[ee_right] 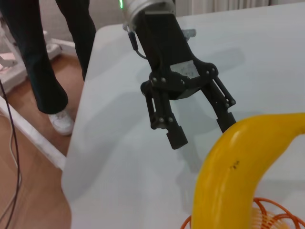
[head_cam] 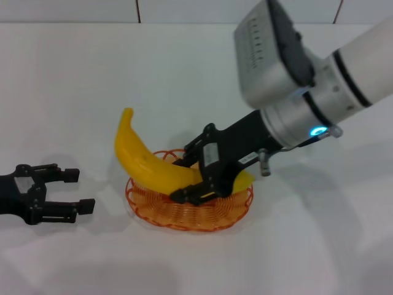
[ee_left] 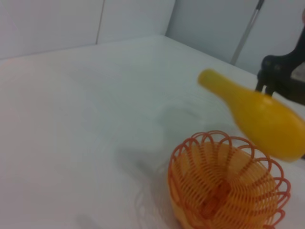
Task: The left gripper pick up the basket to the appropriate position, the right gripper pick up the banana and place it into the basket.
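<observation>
Gripping the smooth bright-yellow curved banana (head_cam: pixel 150 165) over the looped orange wire basket (head_cam: pixel 212 219), the right gripper (head_cam: pixel 191 179) could tip it out on release; left gripper (head_cam: pixel 73 191) idles spread, beside.

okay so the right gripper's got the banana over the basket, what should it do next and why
Probably lower slightly and open. The right gripper grips the banana tilted above the basket, one end past the rim. The left gripper sits open, clear of the basket.
</observation>
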`<state>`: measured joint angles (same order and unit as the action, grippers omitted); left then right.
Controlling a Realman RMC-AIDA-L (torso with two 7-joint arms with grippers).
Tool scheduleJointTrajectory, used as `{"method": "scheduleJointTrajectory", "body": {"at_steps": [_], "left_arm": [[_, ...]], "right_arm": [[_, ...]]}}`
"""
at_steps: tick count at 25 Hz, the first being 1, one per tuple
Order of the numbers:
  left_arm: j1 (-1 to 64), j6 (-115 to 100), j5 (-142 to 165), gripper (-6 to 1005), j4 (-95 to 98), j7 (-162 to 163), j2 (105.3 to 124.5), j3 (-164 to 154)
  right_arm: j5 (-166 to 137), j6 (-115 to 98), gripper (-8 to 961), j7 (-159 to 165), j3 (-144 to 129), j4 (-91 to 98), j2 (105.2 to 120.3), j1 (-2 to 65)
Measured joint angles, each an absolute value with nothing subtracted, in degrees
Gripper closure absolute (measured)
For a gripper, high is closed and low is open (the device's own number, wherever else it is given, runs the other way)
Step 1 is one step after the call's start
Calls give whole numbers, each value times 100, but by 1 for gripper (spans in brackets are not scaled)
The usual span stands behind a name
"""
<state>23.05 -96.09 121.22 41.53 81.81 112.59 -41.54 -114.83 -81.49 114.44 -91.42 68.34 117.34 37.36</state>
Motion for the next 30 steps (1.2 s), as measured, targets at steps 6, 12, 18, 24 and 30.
{"method": "scheduleJointTrajectory", "body": {"at_steps": [6, 12, 18, 24, 30], "left_arm": [[2324, -9606, 12122, 110, 4149, 8189, 11267, -4137], [2336, -9598, 12118, 110, 4148, 8178, 11276, -4128], [2361, -9597, 12129, 110, 4148, 8195, 11289, -4153], [2366, -9597, 12129, 110, 4148, 8200, 11302, -4166], [2282, -9598, 12129, 110, 4148, 8176, 11265, -4143]], "right_arm": [[-11463, -7650, 449, 11362, -9381, 6343, 11734, 3954], [-11440, -7539, 445, 11308, -9428, 6188, 11742, 4006], [-11392, -7535, 438, 11297, -9434, 6067, 11732, 4009], [-11421, -7542, 360, 11279, -9371, 6007, 11706, 4014], [-11671, -8086, 324, 11323, -9094, 6422, 11670, 3899]]}}
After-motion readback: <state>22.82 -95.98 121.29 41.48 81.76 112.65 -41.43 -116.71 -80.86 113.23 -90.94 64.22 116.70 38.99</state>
